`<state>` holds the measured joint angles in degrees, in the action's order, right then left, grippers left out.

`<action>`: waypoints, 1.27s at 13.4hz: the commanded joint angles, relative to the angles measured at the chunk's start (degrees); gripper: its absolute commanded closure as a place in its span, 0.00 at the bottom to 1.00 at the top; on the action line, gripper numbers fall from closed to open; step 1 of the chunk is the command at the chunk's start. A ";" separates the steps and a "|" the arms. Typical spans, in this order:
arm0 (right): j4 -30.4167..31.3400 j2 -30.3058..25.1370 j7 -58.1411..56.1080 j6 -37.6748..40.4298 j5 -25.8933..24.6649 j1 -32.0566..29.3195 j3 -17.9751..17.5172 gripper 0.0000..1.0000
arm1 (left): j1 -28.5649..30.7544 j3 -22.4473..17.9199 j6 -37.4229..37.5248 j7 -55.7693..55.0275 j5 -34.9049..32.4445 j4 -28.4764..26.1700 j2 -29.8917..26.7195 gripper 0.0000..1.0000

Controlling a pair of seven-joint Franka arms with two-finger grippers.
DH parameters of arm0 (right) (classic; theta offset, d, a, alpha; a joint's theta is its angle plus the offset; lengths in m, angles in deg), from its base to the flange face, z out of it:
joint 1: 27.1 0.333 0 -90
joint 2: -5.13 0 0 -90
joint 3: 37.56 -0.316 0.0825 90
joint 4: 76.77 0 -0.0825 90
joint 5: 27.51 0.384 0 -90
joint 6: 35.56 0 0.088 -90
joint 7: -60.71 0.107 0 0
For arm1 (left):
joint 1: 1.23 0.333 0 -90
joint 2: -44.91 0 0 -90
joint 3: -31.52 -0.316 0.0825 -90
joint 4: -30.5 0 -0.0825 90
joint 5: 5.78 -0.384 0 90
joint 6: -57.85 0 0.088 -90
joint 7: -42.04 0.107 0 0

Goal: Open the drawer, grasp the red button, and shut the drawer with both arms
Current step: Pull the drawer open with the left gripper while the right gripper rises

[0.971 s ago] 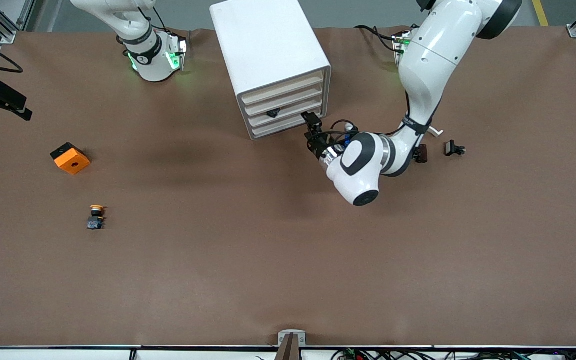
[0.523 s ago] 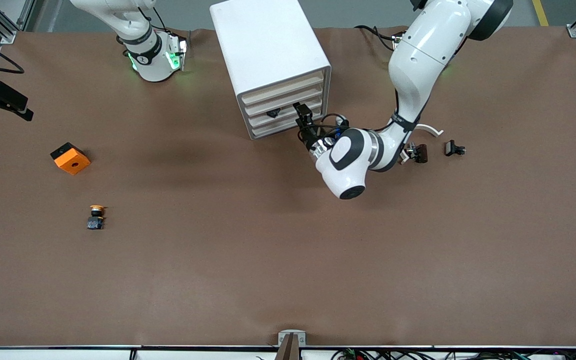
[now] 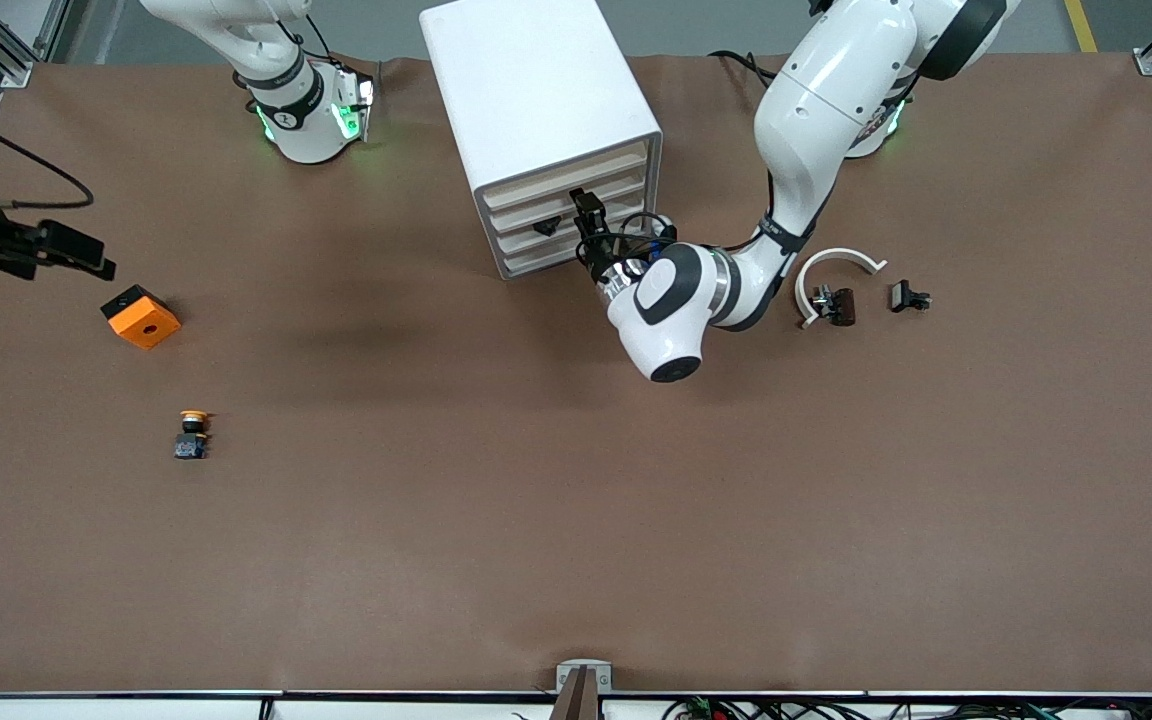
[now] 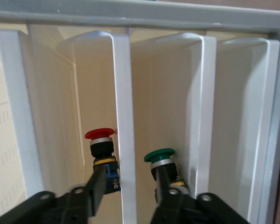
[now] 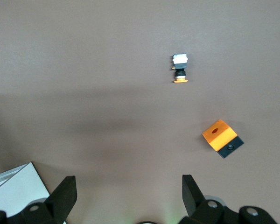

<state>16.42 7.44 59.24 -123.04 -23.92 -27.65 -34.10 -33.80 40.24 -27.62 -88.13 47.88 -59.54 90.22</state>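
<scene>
The white cabinet (image 3: 536, 95) stands toward the robots' bases, its four cream drawer fronts (image 3: 568, 215) all pushed in. My left gripper (image 3: 586, 212) is at those fronts. In the left wrist view it (image 4: 128, 186) is open, with the edge of one drawer front (image 4: 123, 121) between its fingers and clear of both. The red-capped button (image 4: 101, 144) lies in the drawer beside one finger. A green-capped button (image 4: 161, 163) lies in the adjoining drawer. My right gripper (image 3: 61, 250) is open and empty, up in the air near the orange cube (image 3: 140, 316).
The orange cube (image 5: 222, 137) and an orange-yellow-capped button (image 3: 192, 434) lie at the right arm's end; the button also shows in the right wrist view (image 5: 179, 70). A white curved piece (image 3: 839, 262), a small dark part (image 3: 836, 304) and a black part (image 3: 907, 297) lie beside the left arm.
My left gripper slid along the cabinet front toward the right arm's end and now straddles a drawer edge. The white curved piece came into view. My right gripper moved closer to the orange cube.
</scene>
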 commanded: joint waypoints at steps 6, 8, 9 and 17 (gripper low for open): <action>-1.08 2.97 -0.03 0.21 -0.25 -0.50 -0.13 0.00 | -0.47 -0.27 1.00 0.27 2.06 1.36 1.27 1.00; -0.99 2.88 0.32 0.56 -0.25 -0.24 -0.12 0.00 | -0.12 -0.27 1.00 0.01 1.97 1.36 1.27 1.00; -1.08 2.79 0.32 0.47 -0.51 -0.15 -0.12 0.00 | -0.03 -0.54 1.00 0.00 1.88 1.45 1.27 1.00; -0.46 2.71 0.85 0.82 0.10 0.29 -0.30 0.00 | 4.44 -0.89 0.21 0.09 1.71 3.64 1.54 1.00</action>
<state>16.33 9.96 59.26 -122.89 -24.07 -27.49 -34.21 -30.71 39.32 -27.65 -88.04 48.37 -58.18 90.54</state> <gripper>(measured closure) 0.000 0.863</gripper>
